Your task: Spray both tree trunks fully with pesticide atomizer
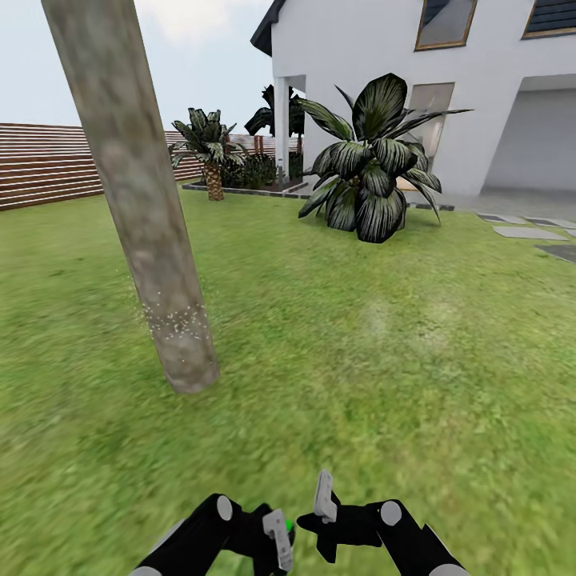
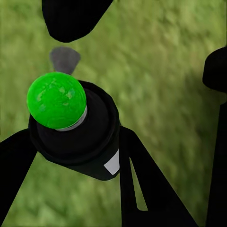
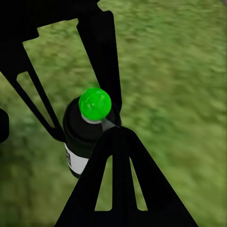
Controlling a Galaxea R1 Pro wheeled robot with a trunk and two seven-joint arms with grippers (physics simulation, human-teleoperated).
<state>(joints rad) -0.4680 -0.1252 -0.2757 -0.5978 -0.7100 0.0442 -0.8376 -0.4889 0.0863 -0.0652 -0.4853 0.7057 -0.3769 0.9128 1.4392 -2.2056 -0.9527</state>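
**A:** Lawn (image 1: 384, 336) first, head view. Fence (image 1: 48, 164) far left, white house (image 1: 384, 72) behind. Counts?

**B:** One tree trunk (image 1: 136, 184), leaning in frame, with one band of white specks (image 1: 172, 320) low down. One short palm (image 1: 210, 152), one big dark-leaved plant (image 1: 372, 168), a few stepping stones (image 1: 528, 233). Two claws at the bottom edge: left gripper (image 1: 280, 538) and right gripper (image 1: 324, 498), nearly touching.

**A:** Risk?

**B:** The specks cover just a low ring. Most of the bark looks bare, so my guess is coverage falls short unless the aim sweeps upward. The task wants two trees and I count one trunk. The arms are so close they could knock each other.

**A:** Left wrist view?

**B:** One pesticide atomizer (image 2: 80, 132), dark body, green ball top, pinched between the left fingers (image 2: 142, 189) over grass. It appears to be held upright.

**A:** Right wrist view?

**B:** Same single atomizer (image 3: 78, 137), with a white label on its side and black finger frames around it. I can't tell whether the right claw is spread or pressed together. If it bumps the can, the left grip may slip.
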